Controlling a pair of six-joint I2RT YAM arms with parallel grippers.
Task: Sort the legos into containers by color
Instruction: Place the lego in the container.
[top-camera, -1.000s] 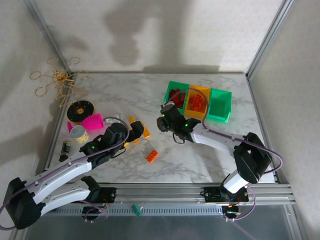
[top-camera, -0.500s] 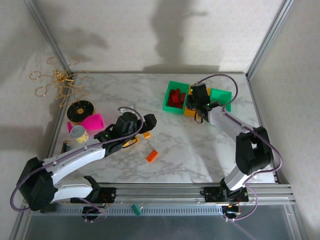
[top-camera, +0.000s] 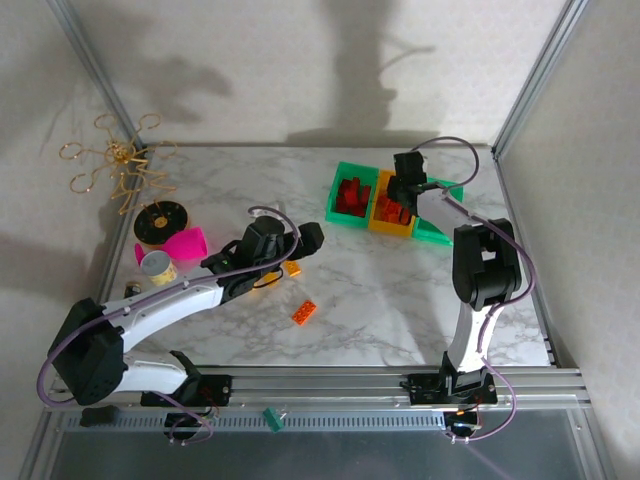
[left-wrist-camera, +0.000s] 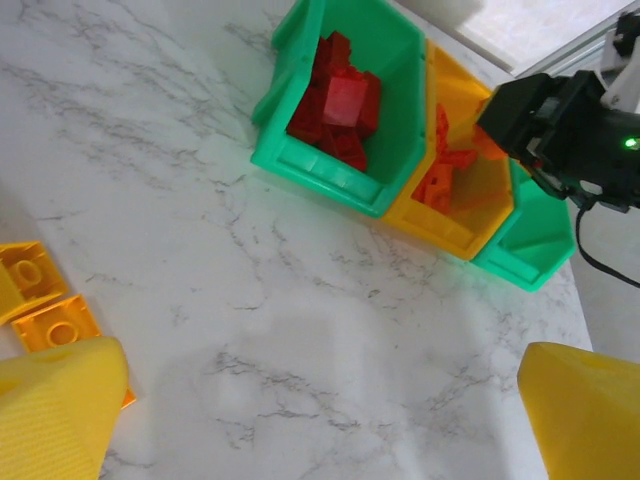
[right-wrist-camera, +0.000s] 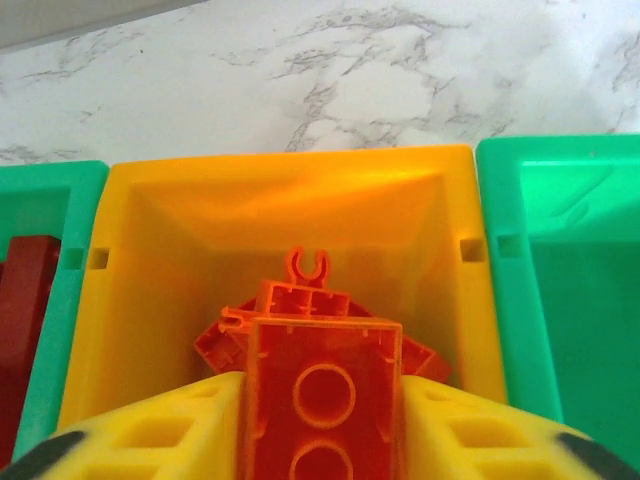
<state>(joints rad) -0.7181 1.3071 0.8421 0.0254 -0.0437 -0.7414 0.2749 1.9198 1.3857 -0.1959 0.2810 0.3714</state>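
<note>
As they hang over the orange-yellow bin (right-wrist-camera: 150, 230), the right jaws clasp an orange brick (right-wrist-camera: 322, 390).

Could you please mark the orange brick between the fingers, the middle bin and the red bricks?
orange brick (right-wrist-camera: 322, 400): right wrist view, near face
middle bin (right-wrist-camera: 280, 205): right wrist view, far wall
red bricks (left-wrist-camera: 345, 100): left wrist view, top brick

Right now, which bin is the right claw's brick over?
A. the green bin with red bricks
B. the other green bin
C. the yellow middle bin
C: in the right wrist view, the orange brick sits between the fingers of the right claw, straight above the yellow bin.
</note>
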